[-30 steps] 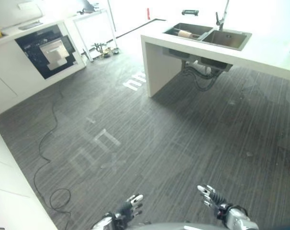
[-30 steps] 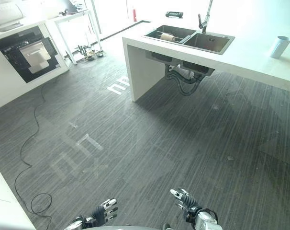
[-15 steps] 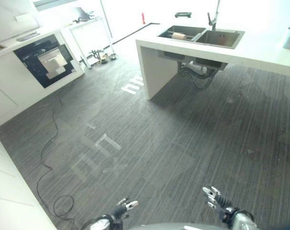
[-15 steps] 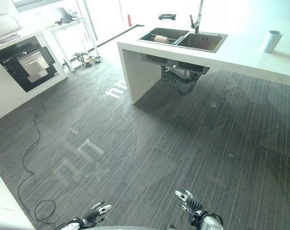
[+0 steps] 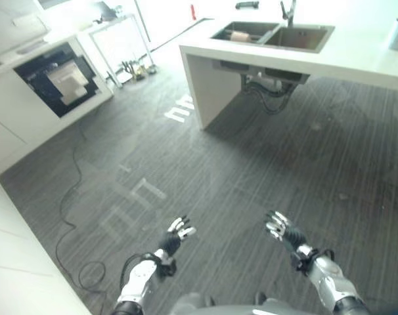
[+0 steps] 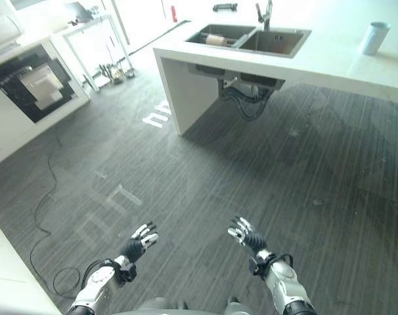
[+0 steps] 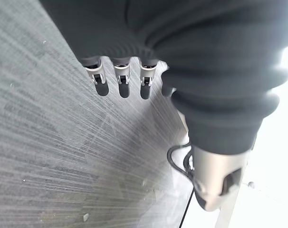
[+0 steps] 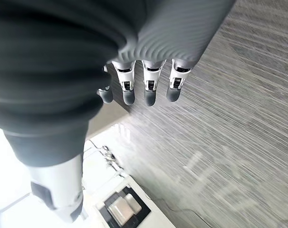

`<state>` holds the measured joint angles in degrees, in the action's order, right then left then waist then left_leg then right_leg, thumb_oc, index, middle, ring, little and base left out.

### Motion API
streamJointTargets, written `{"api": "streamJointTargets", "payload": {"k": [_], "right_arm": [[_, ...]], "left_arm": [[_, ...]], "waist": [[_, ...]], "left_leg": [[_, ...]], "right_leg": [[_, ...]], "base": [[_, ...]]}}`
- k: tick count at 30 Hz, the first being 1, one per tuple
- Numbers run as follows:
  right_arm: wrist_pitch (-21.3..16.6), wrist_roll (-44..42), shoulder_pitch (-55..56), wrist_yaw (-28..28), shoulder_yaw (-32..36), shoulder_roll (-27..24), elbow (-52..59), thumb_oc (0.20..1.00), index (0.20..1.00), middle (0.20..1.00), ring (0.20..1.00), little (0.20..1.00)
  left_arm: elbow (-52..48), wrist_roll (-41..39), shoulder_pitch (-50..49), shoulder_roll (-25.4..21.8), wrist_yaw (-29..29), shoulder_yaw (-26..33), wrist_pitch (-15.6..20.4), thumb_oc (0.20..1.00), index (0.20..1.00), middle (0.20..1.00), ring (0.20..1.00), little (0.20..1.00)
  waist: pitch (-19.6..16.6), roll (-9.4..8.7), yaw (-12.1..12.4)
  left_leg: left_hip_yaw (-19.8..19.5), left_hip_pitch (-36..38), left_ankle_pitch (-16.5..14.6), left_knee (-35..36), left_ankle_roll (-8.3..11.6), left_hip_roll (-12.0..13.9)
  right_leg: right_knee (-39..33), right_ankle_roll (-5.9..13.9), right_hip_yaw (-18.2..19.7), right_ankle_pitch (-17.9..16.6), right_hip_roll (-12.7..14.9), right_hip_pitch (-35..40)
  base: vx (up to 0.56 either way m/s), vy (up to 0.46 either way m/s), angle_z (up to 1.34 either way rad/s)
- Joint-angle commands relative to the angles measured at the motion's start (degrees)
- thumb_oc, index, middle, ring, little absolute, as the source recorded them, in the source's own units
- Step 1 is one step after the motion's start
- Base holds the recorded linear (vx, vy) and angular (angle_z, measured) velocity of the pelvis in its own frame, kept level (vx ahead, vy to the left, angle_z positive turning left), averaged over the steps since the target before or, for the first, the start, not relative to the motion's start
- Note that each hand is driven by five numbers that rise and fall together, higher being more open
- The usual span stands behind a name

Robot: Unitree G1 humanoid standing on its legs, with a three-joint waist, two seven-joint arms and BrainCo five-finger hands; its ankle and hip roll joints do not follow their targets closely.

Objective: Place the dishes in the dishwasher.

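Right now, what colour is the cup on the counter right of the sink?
The cup looks pale blue-grey; it shows best in the right eye view.

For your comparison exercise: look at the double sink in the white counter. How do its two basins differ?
The left basin holds a light roll-shaped item; the right basin looks empty. The left basin lies nearer the counter's end, while the right basin lies toward the pale cup. Both are grey, rectangular, and sunk side by side below the tap.
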<state>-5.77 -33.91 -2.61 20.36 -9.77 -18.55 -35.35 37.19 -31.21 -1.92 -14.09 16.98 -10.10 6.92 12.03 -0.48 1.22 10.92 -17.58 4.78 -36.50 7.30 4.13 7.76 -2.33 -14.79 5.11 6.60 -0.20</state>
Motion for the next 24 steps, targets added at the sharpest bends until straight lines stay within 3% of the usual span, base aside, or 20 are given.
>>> {"api": "streamJointTargets", "payload": {"k": [1, 2, 4, 6, 7, 9, 12, 16, 18, 20, 22, 23, 24], "right_arm": [[-1.7, 0.6, -1.2, -0.6, -1.5, 0.1, 4.2, 1.000, 1.000, 1.000, 1.000, 1.000], [-1.7, 1.1, -1.3, -1.0, -1.8, 0.2, 4.9, 1.000, 1.000, 1.000, 1.000, 1.000], [-1.3, 1.3, 0.0, -2.0, -2.6, 0.0, 7.8, 1.000, 1.000, 1.000, 1.000, 1.000], [-1.4, 1.5, 1.4, -1.7, -2.1, -0.1, 9.3, 1.000, 1.000, 1.000, 1.000, 1.000], [-2.1, 1.5, 2.5, -0.9, -2.2, 0.1, 10.3, 1.000, 1.000, 1.000, 1.000, 1.000], [-1.7, 0.7, 2.4, -1.3, -2.0, 0.6, 10.2, 1.000, 1.000, 1.000, 1.000, 1.000], [-0.9, -0.9, 2.6, -1.4, -0.8, 1.4, 10.3, 1.000, 1.000, 1.000, 1.000, 1.000], [-1.5, -0.4, 3.2, -2.1, 0.1, 3.1, 11.7, 1.000, 1.000, 1.000, 1.000, 1.000], [-1.2, -0.3, 3.6, -2.8, 0.1, 3.7, 12.9, 1.000, 1.000, 1.000, 1.000, 1.000], [-0.7, -0.2, 3.7, -2.9, -0.5, 3.9, 13.5, 1.000, 1.000, 1.000, 1.000, 1.000], [-1.5, 0.6, 4.3, -2.7, -2.0, 4.0, 14.8, 1.000, 1.000, 1.000, 1.000, 1.000], [-1.5, -1.1, 5.0, -2.5, -1.1, 2.9, 15.8, 1.000, 1.000, 1.000, 1.000, 1.000], [-1.4, -1.9, 5.0, -2.4, -0.7, 2.5, 16.0, 1.000, 1.000, 1.000, 1.000, 1.000]], "left_arm": [[-5.0, -2.2, 0.5, -1.4, 1.7, -0.7, 3.8, 1.000, 1.000, 1.000, 1.000, 1.000], [-5.9, -1.9, -0.1, -1.5, 1.6, -0.8, 3.9, 1.000, 1.000, 1.000, 1.000, 1.000], [-8.6, -1.4, -1.7, -1.8, 1.4, -0.1, 2.9, 1.000, 1.000, 1.000, 1.000, 1.000], [-8.7, -1.2, -1.8, -1.8, 1.9, 0.6, 3.0, 1.000, 1.000, 1.000, 1.000, 1.000], [-8.6, 0.1, -1.3, -2.3, 1.6, 0.8, 3.1, 1.000, 1.000, 1.000, 1.000, 1.000], [-9.2, -2.0, -1.8, -3.1, 1.5, 0.9, 1.6, 1.000, 1.000, 1.000, 1.000, 1.000], [-10.4, -0.5, -2.4, -3.8, 3.6, 2.0, 0.1, 1.000, 1.000, 1.000, 1.000, 1.000], [-11.6, 2.1, -1.9, -5.2, 4.2, 0.2, 0.5, 1.000, 1.000, 1.000, 1.000, 1.000], [-12.4, 2.9, -1.8, -6.3, 2.8, -0.9, 0.9, 1.000, 1.000, 1.000, 1.000, 1.000], [-13.1, 2.4, -1.6, -6.8, 1.5, -1.1, 0.2, 1.000, 1.000, 1.000, 1.000, 1.000], [-14.1, 1.0, -0.8, -7.7, 0.6, -1.4, -0.4, 1.000, 1.000, 1.000, 1.000, 1.000], [-14.8, 1.8, 0.0, -7.9, 1.5, -0.8, -1.7, 1.000, 1.000, 1.000, 1.000, 1.000], [-14.9, 2.5, 0.4, -8.0, 1.5, -0.9, -2.2, 1.000, 1.000, 1.000, 1.000, 1.000]], "waist": [[0.9, 2.14, 1.7], [1.1, 2.50, 2.2], [1.7, 3.29, 3.7], [1.9, 3.06, 3.3], [1.0, 3.15, 2.8], [0.6, 2.64, 3.9], [-1.0, 1.54, 5.3], [-2.7, 0.79, 5.1], [-3.1, 1.03, 4.9], [-3.2, 2.01, 4.4], [-2.0, 2.42, 1.5], [-0.9, 2.44, -0.3], [-0.3, 1.95, -1.0]], "left_leg": [[-0.5, 7.2, -4.2, 19.7, -1.69, 0.5], [-0.8, 7.6, -2.7, 23.8, -1.30, 1.1], [-1.7, 6.6, 4.1, 36.6, 0.88, 5.9], [1.2, 5.5, 4.3, 37.7, 0.97, 7.7], [4.9, 7.3, 4.5, 36.6, 0.39, 8.6], [2.2, 7.1, 2.4, 34.5, -0.77, 6.6], [1.9, 7.2, 0.2, 33.6, -2.90, 3.9], [1.9, 10.5, -2.0, 36.8, -7.14, -1.2], [0.5, 11.9, -3.5, 37.5, -8.97, -3.2], [0.1, 13.5, -4.5, 38.1, -9.67, -3.4], [-1.1, 16.8, -5.7, 38.7, -9.97, -4.1], [-3.3, 19.3, -6.5, 38.9, -9.21, -4.6], [-4.1, 20.5, -7.0, 39.1, -8.86, -5.0]], "right_leg": [[-4.6, 6.77, -0.7, 1.8, -0.6, 6.6], [-4.7, 6.99, -0.4, 2.1, -1.0, 7.1], [-4.8, 7.44, 0.4, 3.4, -1.8, 9.9], [-3.6, 7.85, -0.9, 4.2, -0.9, 10.6], [0.3, 8.83, -3.0, 7.4, 0.2, 11.9], [2.6, 8.83, -1.4, 9.9, 0.3, 13.1], [4.7, 9.89, -1.5, 10.3, 1.3, 15.6], [20.3, 14.46, -0.3, 1.4, 5.0, 12.8], [30.1, 15.47, 1.5, -2.6, 5.4, 9.6], [35.6, 15.30, 2.5, -4.8, 4.8, 5.2], [34.0, 13.66, 3.1, -1.6, 0.2, -2.7], [25.6, 12.28, 2.8, 0.1, -2.1, -6.4], [19.6, 12.03, 2.2, -0.4, -1.7, -7.1]], "base": [[0.32, 0.152, -0.33], [0.39, 0.190, -0.71], [0.56, 0.303, -0.57], [0.50, 0.336, -0.08], [0.53, 0.366, -0.09], [0.45, 0.293, 0.03], [0.27, 0.197, -0.31], [0.23, 0.292, 0.15], [0.24, 0.275, 0.44], [0.24, 0.208, 0.28], [0.36, 0.073, 0.23], [0.39, -0.098, 0.66], [0.45, -0.153, 0.97]]}}
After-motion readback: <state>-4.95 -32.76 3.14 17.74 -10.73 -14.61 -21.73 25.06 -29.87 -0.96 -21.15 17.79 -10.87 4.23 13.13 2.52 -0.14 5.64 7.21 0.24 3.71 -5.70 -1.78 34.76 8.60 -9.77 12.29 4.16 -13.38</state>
